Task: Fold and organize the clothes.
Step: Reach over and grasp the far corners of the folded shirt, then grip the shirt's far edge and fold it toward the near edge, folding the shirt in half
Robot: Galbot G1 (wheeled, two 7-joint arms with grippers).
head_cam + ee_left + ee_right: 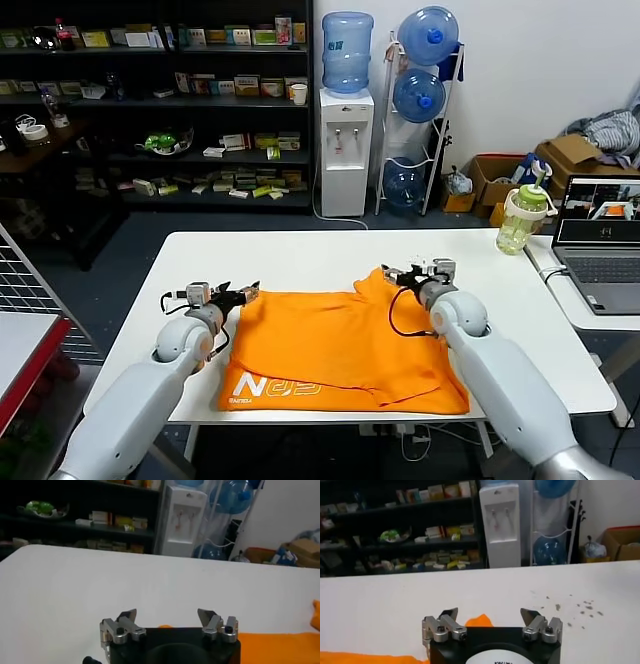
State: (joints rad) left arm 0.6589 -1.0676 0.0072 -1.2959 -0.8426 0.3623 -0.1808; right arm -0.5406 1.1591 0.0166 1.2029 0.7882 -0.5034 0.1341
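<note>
Orange T-shirt [340,345] flat, lengthwise across table [300,260]

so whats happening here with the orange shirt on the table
A two-armed robot is working on an orange T-shirt lying on a white table. The shirt is folded over with white lettering at its near left corner. The left gripper is at the shirt's far left corner and the right gripper at its far right corner. Both are open and neither holds the fabric. The shirt is not yet a tidy folded bundle.
</note>
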